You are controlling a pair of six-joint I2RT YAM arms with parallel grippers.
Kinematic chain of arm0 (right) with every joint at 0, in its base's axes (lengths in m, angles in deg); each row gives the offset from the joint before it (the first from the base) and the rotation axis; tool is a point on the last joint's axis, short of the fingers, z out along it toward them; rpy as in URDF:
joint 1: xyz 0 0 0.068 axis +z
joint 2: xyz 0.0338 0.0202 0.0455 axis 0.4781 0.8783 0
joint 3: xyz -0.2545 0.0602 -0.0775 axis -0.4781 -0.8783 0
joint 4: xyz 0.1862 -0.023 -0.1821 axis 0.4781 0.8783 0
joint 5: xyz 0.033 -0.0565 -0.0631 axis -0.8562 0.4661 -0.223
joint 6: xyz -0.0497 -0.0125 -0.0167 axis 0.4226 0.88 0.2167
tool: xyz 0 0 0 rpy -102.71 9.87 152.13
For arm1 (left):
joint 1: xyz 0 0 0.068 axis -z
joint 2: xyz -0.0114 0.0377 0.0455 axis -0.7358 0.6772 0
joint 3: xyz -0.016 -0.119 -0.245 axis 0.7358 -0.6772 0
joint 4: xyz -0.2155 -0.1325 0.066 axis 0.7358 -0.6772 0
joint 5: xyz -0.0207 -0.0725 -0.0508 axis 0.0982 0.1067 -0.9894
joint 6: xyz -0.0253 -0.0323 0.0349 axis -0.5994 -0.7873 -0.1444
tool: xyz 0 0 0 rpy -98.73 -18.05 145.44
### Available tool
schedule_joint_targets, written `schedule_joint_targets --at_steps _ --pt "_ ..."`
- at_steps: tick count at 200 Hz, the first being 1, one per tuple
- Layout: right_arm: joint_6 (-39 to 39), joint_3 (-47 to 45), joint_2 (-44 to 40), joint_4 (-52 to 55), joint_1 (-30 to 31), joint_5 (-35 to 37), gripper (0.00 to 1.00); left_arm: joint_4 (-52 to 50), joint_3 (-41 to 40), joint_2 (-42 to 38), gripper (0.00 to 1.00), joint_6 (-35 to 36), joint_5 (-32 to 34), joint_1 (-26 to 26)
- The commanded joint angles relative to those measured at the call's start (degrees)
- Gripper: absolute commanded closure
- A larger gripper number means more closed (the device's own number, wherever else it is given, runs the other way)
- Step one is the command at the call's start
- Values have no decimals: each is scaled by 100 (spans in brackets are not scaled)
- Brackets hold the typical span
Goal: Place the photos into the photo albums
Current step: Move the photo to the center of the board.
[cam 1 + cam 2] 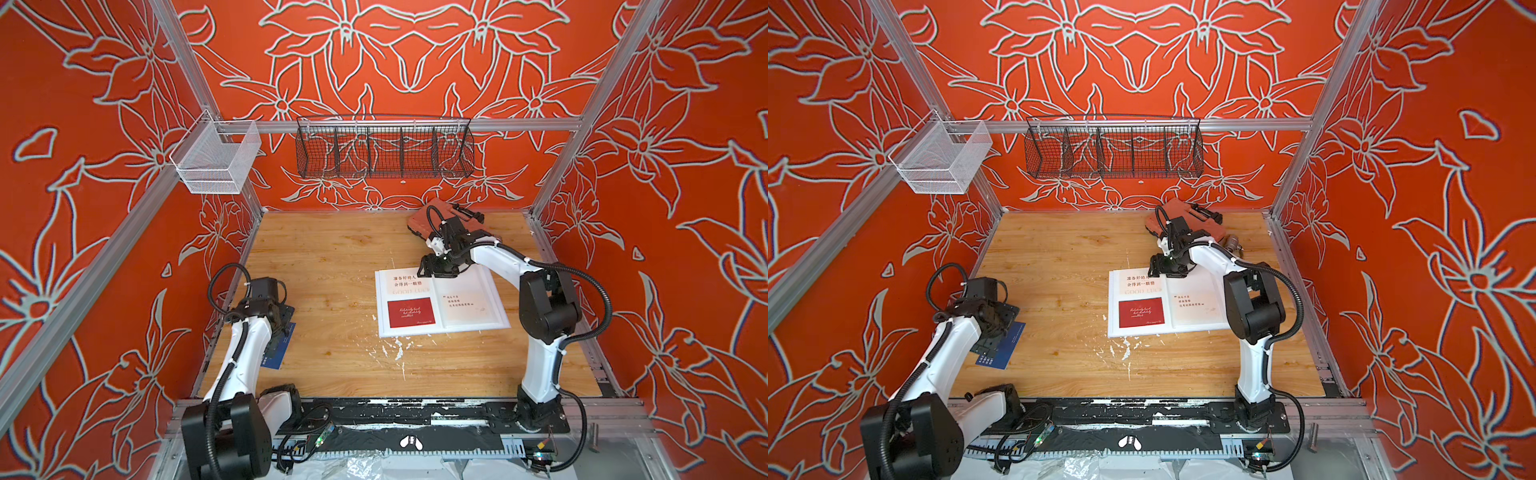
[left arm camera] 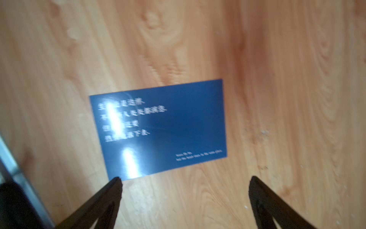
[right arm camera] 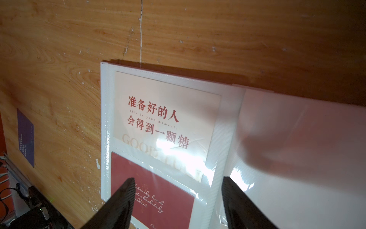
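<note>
The photo album (image 1: 381, 309) (image 1: 1113, 309) lies open on the wooden table, right of centre. Its left page holds a white card with Chinese text (image 1: 405, 281) (image 3: 166, 111) above a dark red card with white cursive (image 1: 410, 312) (image 1: 1140, 312) (image 3: 158, 190). A second white card (image 1: 459, 303) sits in the right page. A navy blue card (image 1: 277, 353) (image 1: 1000, 345) (image 2: 164, 126) lies flat at the table's left edge. My left gripper (image 2: 185, 180) (image 1: 278, 328) hovers open just above it, holding nothing. My right gripper (image 3: 178, 180) (image 1: 432, 270) hangs open over the album's far edge near the spine.
An orange ribbed case (image 1: 440, 220) lies at the back behind the right arm, with a small metal piece (image 1: 1232, 242) beside it. A black wire basket (image 1: 384, 149) hangs on the back wall and a white mesh basket (image 1: 216, 160) on the left rail. White flecks (image 1: 397, 349) mark the wood.
</note>
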Motion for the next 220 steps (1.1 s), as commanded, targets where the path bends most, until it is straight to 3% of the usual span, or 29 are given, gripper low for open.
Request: schedule_joint_targets --at_steps 1,92,171,220 --pt "128 21 -258 79 23 -60 28 -130 -252 -125 3 -474 409 -235" --pt "278 652 -272 666 14 123 28 798 -918 -39 3 -624 321 -1103" --pt "169 923 -268 833 28 277 28 2052 -1042 602 3 123 -156 -1597" --pt "55 1047 -203 868 31 370 28 2407 -813 1232 3 749 -986 -1810"
